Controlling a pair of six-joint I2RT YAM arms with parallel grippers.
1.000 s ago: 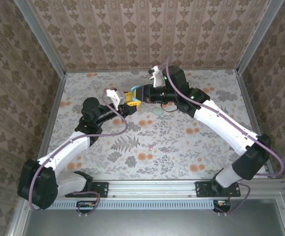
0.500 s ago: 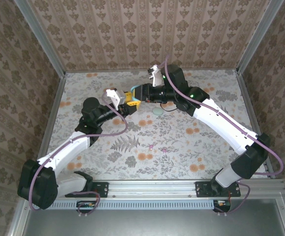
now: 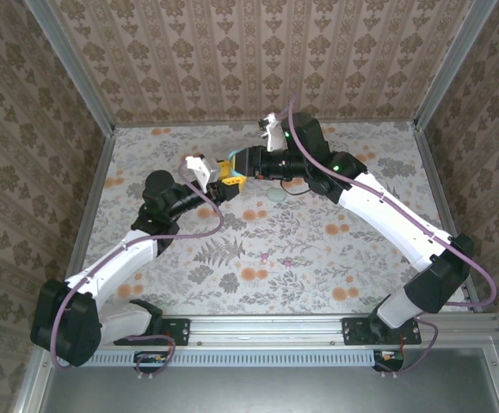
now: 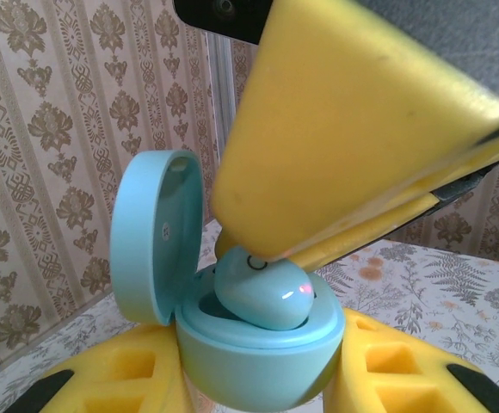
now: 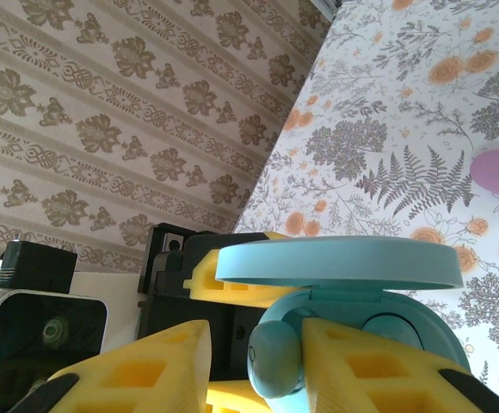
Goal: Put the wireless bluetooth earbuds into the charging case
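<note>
A teal charging case (image 4: 258, 353) is held up off the table with its lid (image 4: 155, 237) swung open, and my left gripper (image 4: 258, 383) is shut on its base. A teal earbud (image 4: 262, 292) lies tilted in the case's cavity, its top touching a yellow finger (image 4: 353, 129) of my right gripper. In the right wrist view the earbud (image 5: 275, 361) rests against one finger, with a dark gap to the other. My right gripper (image 5: 254, 353) is open. From above, both grippers meet at the case (image 3: 234, 163).
A pale green egg-shaped case (image 3: 276, 196) lies on the flowered table just right of the grippers. A pinkish rounded piece (image 5: 497, 172) and small pink bits (image 3: 267, 255) lie nearer the front. Patterned walls close the back and sides.
The right gripper's jaws have spread apart slightly around the teal earbud. Both arms stay almost where they were.
</note>
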